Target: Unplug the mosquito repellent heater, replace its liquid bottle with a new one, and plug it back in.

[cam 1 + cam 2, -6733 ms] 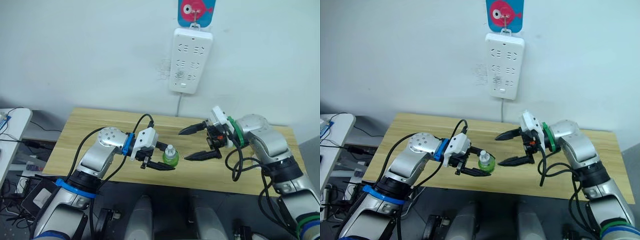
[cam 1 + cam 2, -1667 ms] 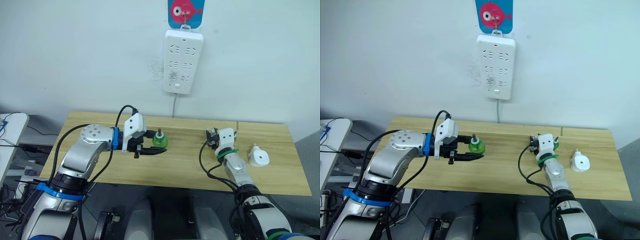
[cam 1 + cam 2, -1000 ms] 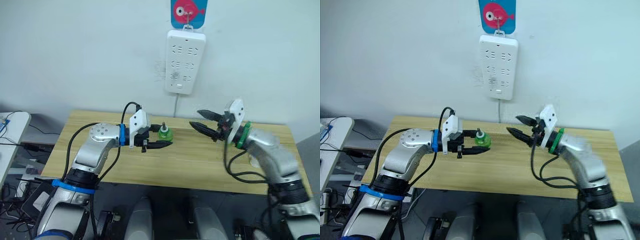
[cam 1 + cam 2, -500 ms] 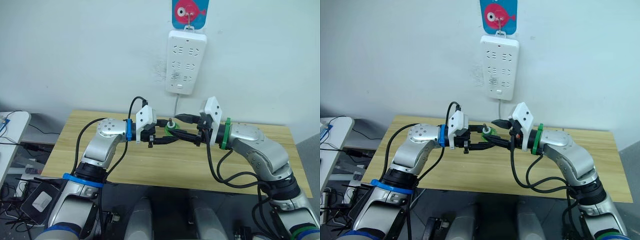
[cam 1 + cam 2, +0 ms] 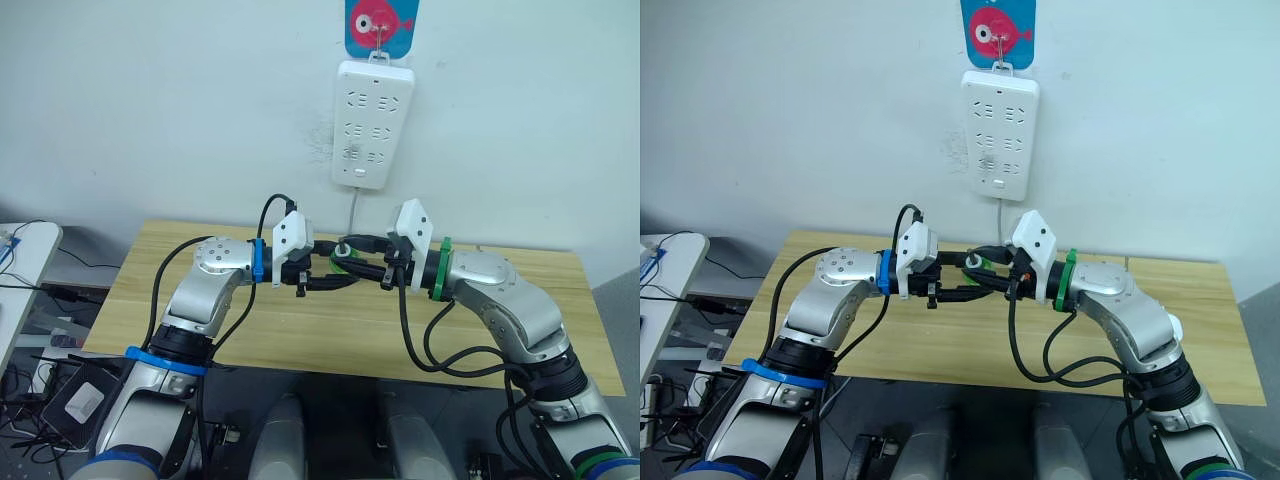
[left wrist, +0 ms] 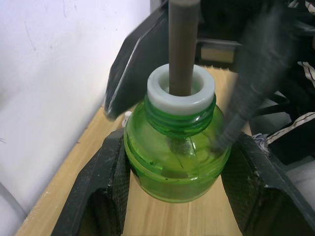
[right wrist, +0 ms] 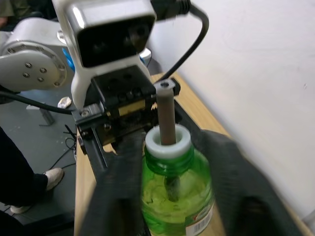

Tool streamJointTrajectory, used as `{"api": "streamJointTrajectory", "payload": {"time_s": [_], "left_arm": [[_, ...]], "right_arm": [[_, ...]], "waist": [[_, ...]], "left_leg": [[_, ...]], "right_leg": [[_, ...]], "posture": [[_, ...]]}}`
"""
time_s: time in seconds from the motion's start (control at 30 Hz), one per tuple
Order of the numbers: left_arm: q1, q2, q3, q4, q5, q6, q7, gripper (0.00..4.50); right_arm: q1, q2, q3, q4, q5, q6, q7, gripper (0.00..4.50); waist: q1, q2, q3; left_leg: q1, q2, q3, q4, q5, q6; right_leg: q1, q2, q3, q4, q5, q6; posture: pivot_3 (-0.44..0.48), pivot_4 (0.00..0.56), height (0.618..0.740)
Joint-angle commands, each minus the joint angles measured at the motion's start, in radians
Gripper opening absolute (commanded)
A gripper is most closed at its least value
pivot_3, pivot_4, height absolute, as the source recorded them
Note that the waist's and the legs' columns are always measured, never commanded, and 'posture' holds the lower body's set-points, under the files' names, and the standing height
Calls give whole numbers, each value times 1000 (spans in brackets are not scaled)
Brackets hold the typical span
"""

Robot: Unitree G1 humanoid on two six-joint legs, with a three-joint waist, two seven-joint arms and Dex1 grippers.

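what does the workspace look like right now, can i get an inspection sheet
surface: wooden table, mostly bare.
job's things: green liquid bottle with white neck and grey wick, upright, held above the table between both grippers; power strip on the wall, no plug seen in it.
clutter: small white things on the table, partly hidden.
grippers: left gripper shut on the bottle's sides; right gripper around the same bottle, fingers beside it, contact unclear.
cables: white cord hanging from the strip; black cables along both arms.
surroundings: white wall, fish hook above the strip, side table with wires at the robot's left.
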Motion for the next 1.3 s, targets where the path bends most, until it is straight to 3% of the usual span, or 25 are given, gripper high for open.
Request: {"api": "streamJointTrajectory", "payload": {"time_s": [0.03,0.1,0.23,0.33,0.53,0.73,0.97,1.3], "left_arm": [[-6,-2,1,-47,-15,-10,-5,2249],[-2,-3,8,-53,-14,-10,7,2249],[25,5,39,-96,-39,12,31,3526],[80,-24,79,-184,-55,13,126,4476],[146,-156,80,-321,5,-47,361,4500],[140,-283,40,-296,87,-135,526,4500],[87,-359,24,-224,115,-194,609,4500],[46,-393,5,-170,108,-238,618,4500]], "right_arm": [[8,4,-6,-25,4,-11,17,847],[20,6,-23,-26,15,-3,12,847],[51,36,-126,-42,97,76,-49,847],[69,94,-317,-45,260,213,-189,847],[34,239,-607,-47,665,399,-557,847],[-2,279,-655,-47,967,395,-830,847],[-7,214,-600,-56,1133,366,-941,847],[-1,137,-537,-65,1211,304,-980,847]], "waist": [[0,0,0],[1,0,0],[3,0,0],[4,0,-1],[7,0,-3],[6,0,-7],[5,0,-7],[4,-1,-8]], "left_leg": [[0,0,0,0,0,0],[0,0,0,0,0,0],[0,1,0,0,0,0],[0,2,0,0,0,0],[0,2,0,0,0,-1],[0,0,1,0,0,0],[0,0,2,0,0,0],[0,0,2,0,0,0]], "right_leg": [[0,0,0,0,0,0],[0,0,0,0,0,0],[0,0,0,0,0,0],[0,-1,0,1,0,0],[1,-3,1,2,0,0],[0,-3,1,2,0,0],[0,-2,1,2,0,0],[0,-1,1,2,0,0]], "posture": [[60,221,740],[69,215,740],[71,211,740],[76,206,740],[76,203,740],[72,202,740],[60,202,740],[29,207,740]]}}
